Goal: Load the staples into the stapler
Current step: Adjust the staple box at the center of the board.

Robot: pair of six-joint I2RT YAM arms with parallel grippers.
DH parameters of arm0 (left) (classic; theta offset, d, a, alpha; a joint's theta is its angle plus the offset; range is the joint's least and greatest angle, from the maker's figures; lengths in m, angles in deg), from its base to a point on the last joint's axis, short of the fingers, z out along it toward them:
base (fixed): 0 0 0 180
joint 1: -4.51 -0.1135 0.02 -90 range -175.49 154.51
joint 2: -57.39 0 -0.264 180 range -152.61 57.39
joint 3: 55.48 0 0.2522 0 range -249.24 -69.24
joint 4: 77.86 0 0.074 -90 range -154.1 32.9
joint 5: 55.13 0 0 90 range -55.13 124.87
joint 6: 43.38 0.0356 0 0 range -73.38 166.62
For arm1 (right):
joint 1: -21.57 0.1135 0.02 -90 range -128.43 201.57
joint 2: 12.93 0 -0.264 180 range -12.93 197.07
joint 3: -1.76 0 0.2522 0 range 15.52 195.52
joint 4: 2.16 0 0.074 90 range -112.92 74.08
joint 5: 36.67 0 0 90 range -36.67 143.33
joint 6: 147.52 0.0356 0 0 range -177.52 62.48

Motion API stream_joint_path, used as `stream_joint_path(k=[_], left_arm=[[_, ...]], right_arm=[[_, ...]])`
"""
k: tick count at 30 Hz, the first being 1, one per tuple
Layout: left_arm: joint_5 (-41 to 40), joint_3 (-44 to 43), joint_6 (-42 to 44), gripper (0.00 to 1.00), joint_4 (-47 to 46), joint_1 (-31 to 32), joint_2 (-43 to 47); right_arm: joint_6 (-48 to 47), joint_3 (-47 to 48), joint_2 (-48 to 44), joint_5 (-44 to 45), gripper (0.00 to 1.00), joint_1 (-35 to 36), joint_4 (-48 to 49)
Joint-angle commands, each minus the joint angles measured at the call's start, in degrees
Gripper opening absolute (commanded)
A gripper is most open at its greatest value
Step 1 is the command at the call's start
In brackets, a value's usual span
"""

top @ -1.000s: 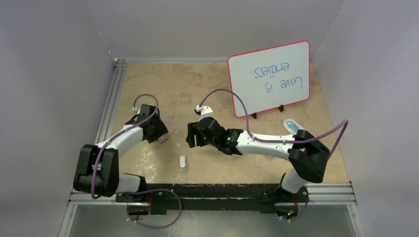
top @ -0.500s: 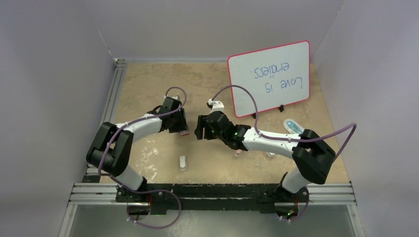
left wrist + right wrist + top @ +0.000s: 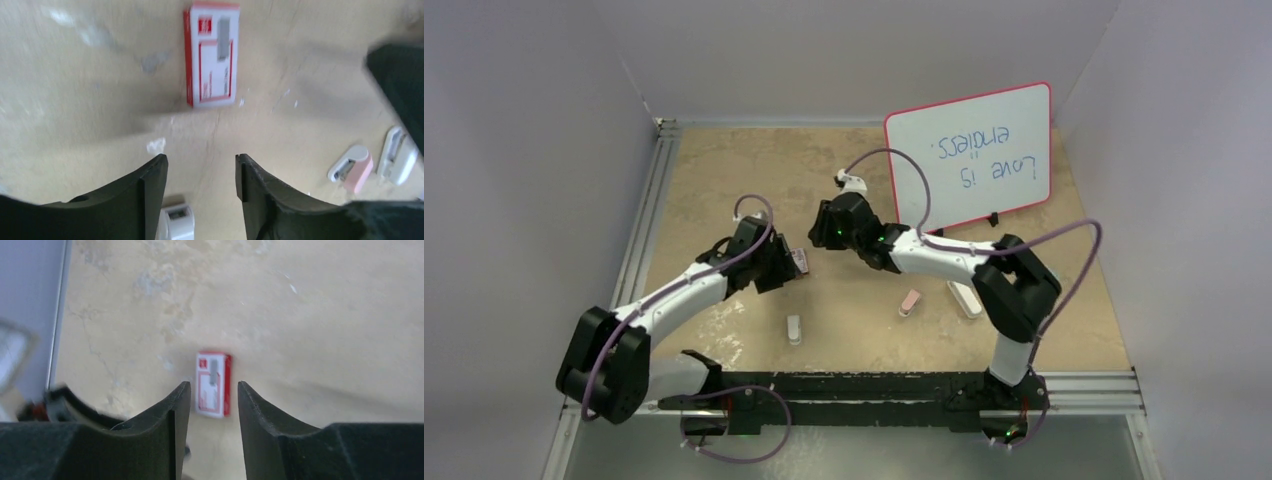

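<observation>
Left wrist: staple box (image 3: 212, 55) on table (image 3: 75, 100), beyond left hand (image 3: 201, 158), untouched.

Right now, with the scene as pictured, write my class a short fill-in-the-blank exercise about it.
1. The staple box lies flat on the ____, with no gripper holding it.
2. The left gripper and the right gripper both stand ____.
3. Beside the pink stapler lies an object coloured ____.
Missing words: table; open; white.
</observation>
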Motion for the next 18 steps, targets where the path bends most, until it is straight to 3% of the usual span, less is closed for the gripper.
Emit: stream_joint_path(k=[1,6,13,18], left_arm=[[9.5,8.02,-11.38,0.47,-5.58,-0.27,4.15],[12.73,12.71,-15.49,0.41,-13.02,-0.23,4.16],[8.42,13.69,-17.19,0.4,-14.76,-0.24,3.0],[5.24,13.07,-16.87,0.33,-15.1,-0.29,2.15]], right_arm=[[-3.11,10.62,8.83,-4.31,0.41,0.25,1.73],[-5.52,16.43,15.68,-5.67,0.34,0.26,-0.18],[-8.75,22.26,22.48,-4.91,0.31,-0.01,-2.57],[-10.04,24.55,25.68,-5.89,0.28,-0.17,-4.87]])
